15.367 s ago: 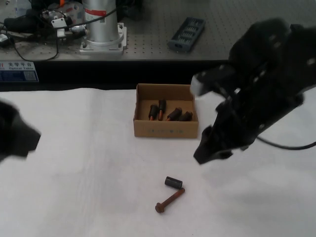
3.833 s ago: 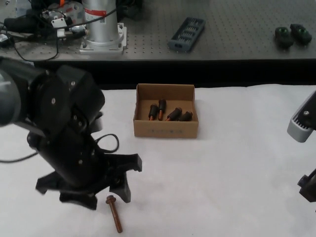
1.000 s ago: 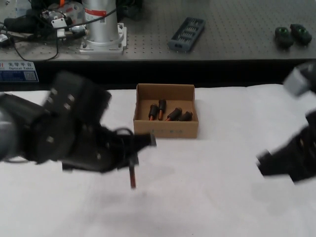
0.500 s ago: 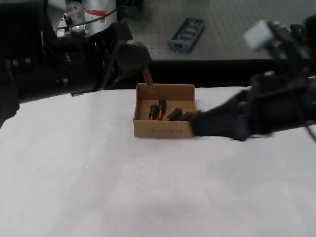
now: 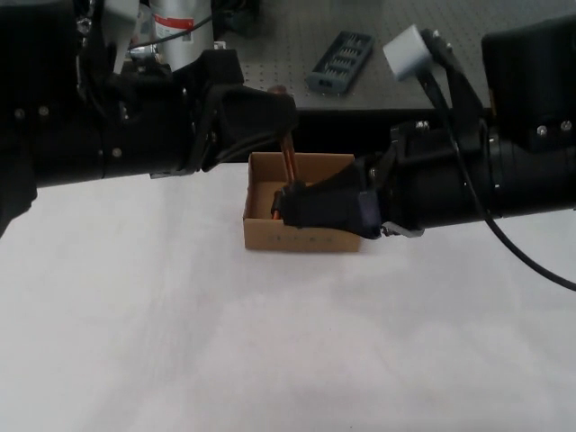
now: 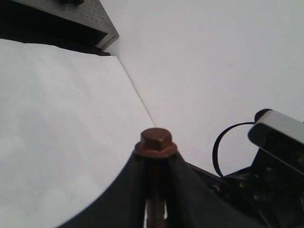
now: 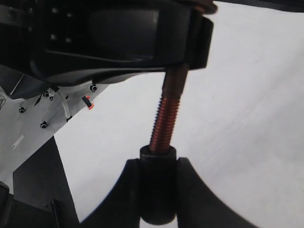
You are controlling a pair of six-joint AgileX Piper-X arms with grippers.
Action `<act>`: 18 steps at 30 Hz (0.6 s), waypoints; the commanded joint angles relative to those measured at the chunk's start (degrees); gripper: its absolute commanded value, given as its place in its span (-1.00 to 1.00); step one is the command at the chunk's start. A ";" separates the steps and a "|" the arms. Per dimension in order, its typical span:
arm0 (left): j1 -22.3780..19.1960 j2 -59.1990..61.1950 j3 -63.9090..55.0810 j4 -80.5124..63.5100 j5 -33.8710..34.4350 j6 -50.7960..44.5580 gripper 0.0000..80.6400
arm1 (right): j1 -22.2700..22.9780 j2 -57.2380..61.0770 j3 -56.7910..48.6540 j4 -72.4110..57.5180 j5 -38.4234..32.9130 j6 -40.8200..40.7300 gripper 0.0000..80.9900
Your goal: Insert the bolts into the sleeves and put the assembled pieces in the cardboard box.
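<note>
Right at the centre, the bolt [image 7: 166, 118] stands upright in the air above the cardboard box [image 5: 301, 239], head up and threaded shaft pointing down. Its lower end meets the open top of the black sleeve [image 7: 158, 187], which is also upright and directly beneath it; how far the thread has gone in cannot be told. The left gripper [image 6: 156, 159] is clamped on the bolt just under its hexagonal head, one finger on each side. The right gripper [image 7: 157, 164] pinches the sleeve between its two fingers. In the high view both arms meet over the box, the left gripper coming from the left and the right gripper hanging over the box's opening, so that most of what lies inside is hidden. The box sits on a white cloth [image 5: 270, 342]. Behind it a perforated metal bench [image 5: 270, 54] carries a blue rack [image 5: 340, 59]
</note>
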 commanded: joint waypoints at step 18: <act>0.16 -0.48 -0.24 -1.33 0.91 4.37 -0.99 | -0.03 0.01 -0.41 -1.05 2.71 2.00 -0.94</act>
